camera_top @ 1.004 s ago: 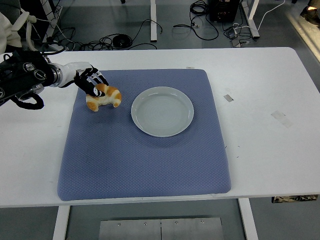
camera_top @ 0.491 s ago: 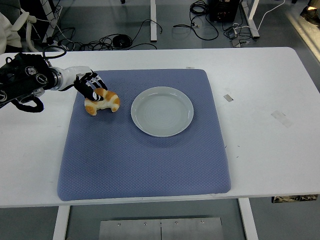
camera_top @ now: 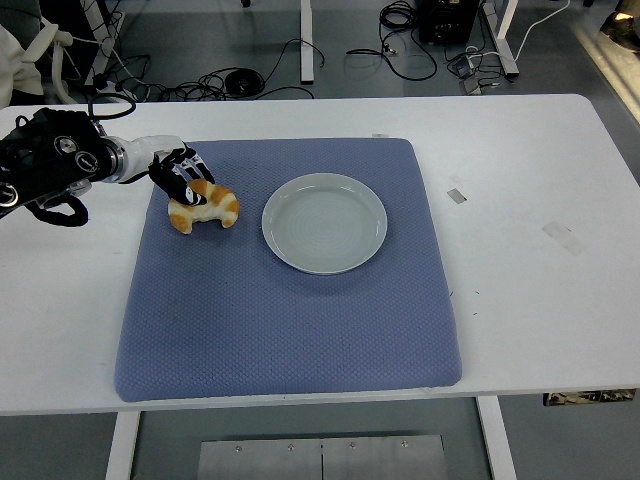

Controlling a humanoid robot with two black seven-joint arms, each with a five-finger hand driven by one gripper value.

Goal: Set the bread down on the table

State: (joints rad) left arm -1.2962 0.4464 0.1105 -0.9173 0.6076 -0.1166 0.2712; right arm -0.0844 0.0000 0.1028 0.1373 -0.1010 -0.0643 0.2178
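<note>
Left hand [camera_top: 180, 172] has its fingers curled on the upper end of the bread [camera_top: 204, 206], which rests on the blue mat [camera_top: 290, 320] just left of the empty plate [camera_top: 324, 222]. Risk — fingers snagging the crust on release could drag or roll it.

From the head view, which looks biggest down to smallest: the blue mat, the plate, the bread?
1. Mat
2. Plate
3. Bread, with the left hand on it
</note>
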